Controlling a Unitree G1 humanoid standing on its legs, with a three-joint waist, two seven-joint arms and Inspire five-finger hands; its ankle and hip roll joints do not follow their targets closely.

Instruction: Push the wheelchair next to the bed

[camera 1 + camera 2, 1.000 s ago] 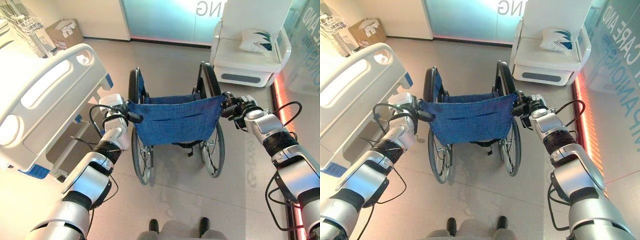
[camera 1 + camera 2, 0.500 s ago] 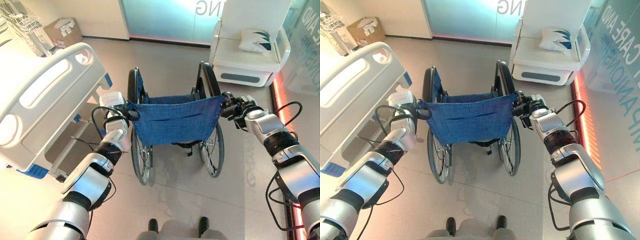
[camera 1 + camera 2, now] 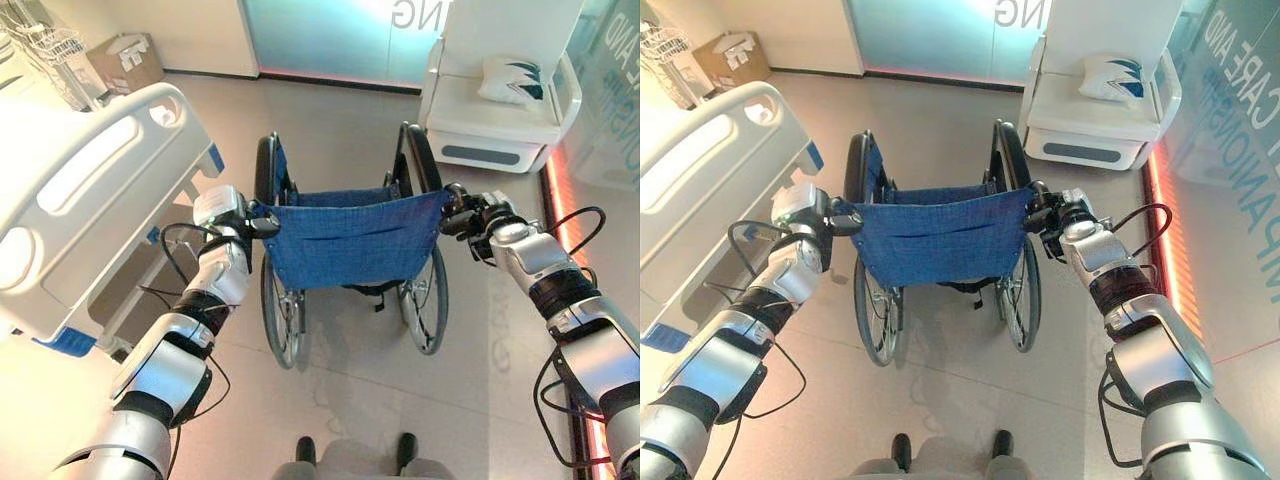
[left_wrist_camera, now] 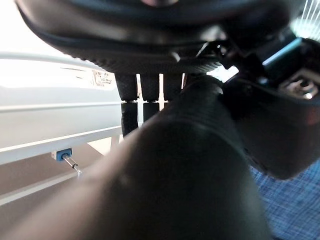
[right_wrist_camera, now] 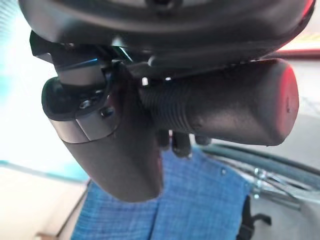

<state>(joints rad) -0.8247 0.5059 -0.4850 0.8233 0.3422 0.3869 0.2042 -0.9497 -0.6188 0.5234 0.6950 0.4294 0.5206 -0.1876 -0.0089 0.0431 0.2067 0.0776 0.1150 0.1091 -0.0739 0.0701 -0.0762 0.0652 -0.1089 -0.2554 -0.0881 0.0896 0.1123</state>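
The wheelchair (image 3: 350, 240) with a blue cloth back stands in front of me, facing away. My left hand (image 3: 228, 212) is shut on its left push handle (image 4: 195, 165), fingers (image 4: 131, 95) curled round the black grip. On the other side my right hand (image 3: 478, 214) is shut on the right push handle (image 5: 225, 102), the thumb (image 5: 112, 150) wrapped under it. The white bed (image 3: 80, 200) lies along the left, its footboard close to the wheelchair's left wheel (image 3: 280, 320).
A white armchair (image 3: 470, 135) with a cushion (image 3: 515, 80) stands at the back right, ahead of the wheelchair. A cardboard box (image 3: 127, 60) and a wire rack (image 3: 55, 45) sit at the back left. A glass wall (image 3: 330, 35) closes the far side. Open floor lies between.
My left forearm has swung a little outward to the left, hand still on the handle. The wheelchair has barely moved. My right arm holds as before.
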